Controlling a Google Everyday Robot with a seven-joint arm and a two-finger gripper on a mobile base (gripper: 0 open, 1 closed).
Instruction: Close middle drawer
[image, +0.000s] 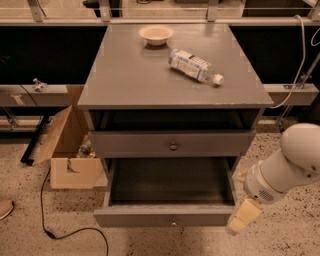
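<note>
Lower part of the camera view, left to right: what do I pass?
Cardboard box on the floor → pulled-out middle drawer → hand, low beside the drawer's front right corner.

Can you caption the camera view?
Gripper at the front corner of the open middle drawer; bowl and bottle on the cabinet.
</note>
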